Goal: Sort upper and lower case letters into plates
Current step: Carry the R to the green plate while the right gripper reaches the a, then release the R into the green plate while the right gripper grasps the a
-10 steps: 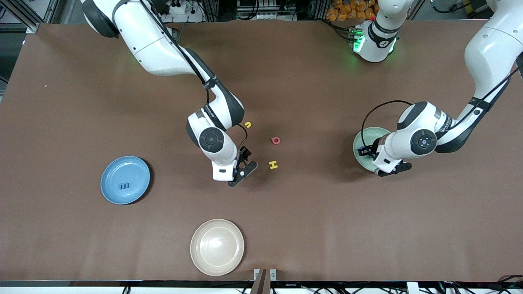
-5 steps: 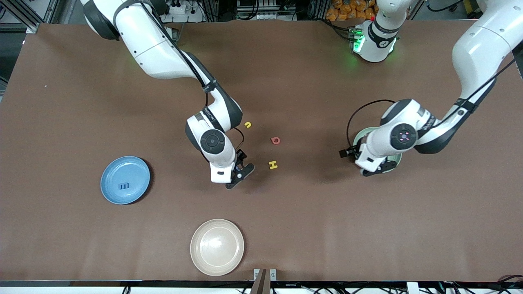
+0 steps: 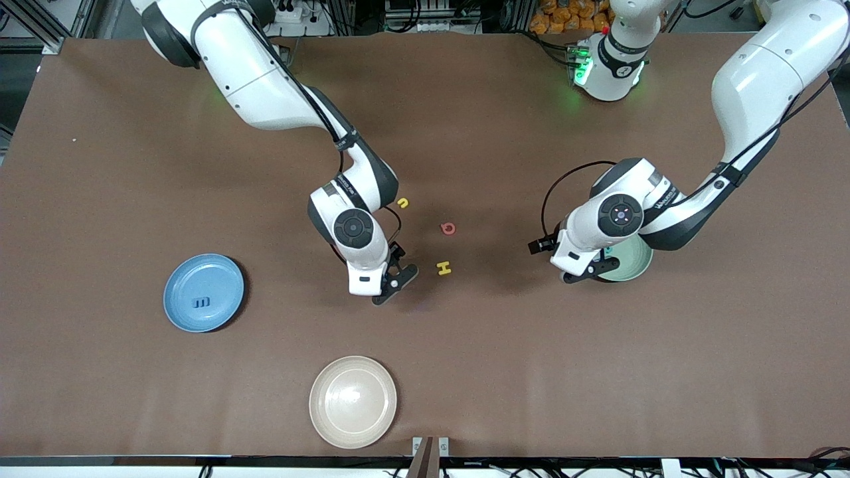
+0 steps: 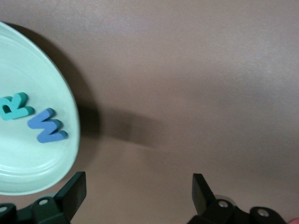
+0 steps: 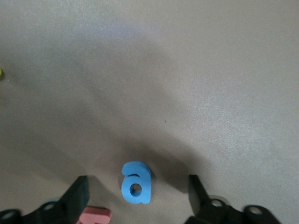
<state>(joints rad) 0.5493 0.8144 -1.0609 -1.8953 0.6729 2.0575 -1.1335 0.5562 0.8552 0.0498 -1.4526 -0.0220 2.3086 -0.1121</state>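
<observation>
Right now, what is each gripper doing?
Left gripper: open, empty, beside the pale green round plate.
Right gripper: open, over the small blue letter a.

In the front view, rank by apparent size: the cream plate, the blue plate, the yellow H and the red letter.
1. cream plate, largest, though it is nearest the camera.
2. blue plate.
3. yellow H and red letter: both tiny, too alike to rank.

**Occlusions and cut-offs**

Pale green plate (image 3: 634, 262): mostly covered by the left arm in the front view; the left wrist view crops it at the edge. Teal letter (image 4: 14, 106) cropped there too. Right wrist view: a pink letter (image 5: 95, 216) cut by the frame edge, shape unreadable. Dark letter (image 3: 201, 303) on the blue plate (image 3: 179, 292): too small to identify.
</observation>
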